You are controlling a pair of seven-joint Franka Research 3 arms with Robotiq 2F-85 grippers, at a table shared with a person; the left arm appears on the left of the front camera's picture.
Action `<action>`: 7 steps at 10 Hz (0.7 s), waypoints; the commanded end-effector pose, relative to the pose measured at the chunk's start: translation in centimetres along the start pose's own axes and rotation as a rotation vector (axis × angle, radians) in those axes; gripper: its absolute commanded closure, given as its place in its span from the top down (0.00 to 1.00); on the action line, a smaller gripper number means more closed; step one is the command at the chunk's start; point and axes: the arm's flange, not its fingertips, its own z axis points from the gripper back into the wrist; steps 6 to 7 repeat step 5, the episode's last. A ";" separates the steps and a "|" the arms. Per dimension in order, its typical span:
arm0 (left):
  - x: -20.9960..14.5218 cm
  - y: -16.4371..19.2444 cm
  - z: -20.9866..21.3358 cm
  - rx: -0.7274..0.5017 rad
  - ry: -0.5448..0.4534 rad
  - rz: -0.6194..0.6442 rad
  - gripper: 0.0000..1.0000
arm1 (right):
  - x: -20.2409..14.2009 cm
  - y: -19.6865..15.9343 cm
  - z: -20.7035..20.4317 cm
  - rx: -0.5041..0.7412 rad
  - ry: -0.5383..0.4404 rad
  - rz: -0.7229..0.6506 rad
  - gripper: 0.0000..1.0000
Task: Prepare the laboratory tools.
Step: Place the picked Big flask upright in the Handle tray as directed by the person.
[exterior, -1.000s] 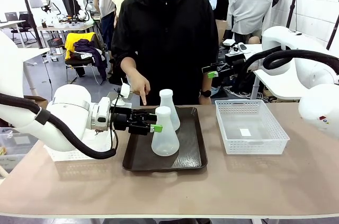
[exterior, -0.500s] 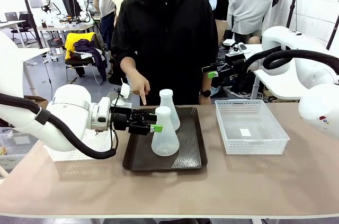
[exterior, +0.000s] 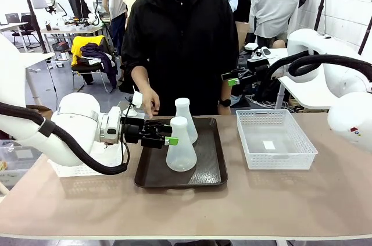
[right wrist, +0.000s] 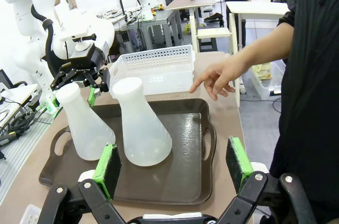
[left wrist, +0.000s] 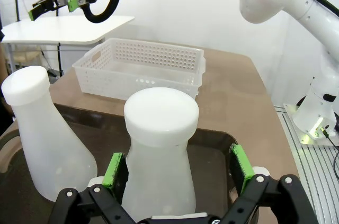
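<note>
Table (exterior: 279, 199): basket (exterior: 275, 139) beside tray (exterior: 151, 173) holding flasks (exterior: 181, 147).

Bright even indoor light, soft shadows under the flasks (exterior: 181, 153), glossy tray (right wrist: 185, 128) glare, wide-angle wrist-view distortion

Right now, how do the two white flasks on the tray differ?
The near flask stands between the left gripper's open fingers; the far flask stands free, closer to the person's hand. The near flask is toward the tray's middle, the far flask by its far edge. Both are upright, translucent white and conical.
</note>
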 end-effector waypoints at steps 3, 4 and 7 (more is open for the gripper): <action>-0.1 0.2 -0.1 -0.008 -0.010 -0.014 1.00 | 0.1 0.1 -0.1 0.008 0.010 0.009 1.00; -0.1 0.2 -0.1 -0.008 -0.010 -0.014 1.00 | 0.1 0.1 -0.1 0.008 0.010 0.009 1.00; -0.1 0.2 -0.1 -0.008 -0.010 -0.014 1.00 | 0.1 0.1 -0.1 0.008 0.010 0.009 1.00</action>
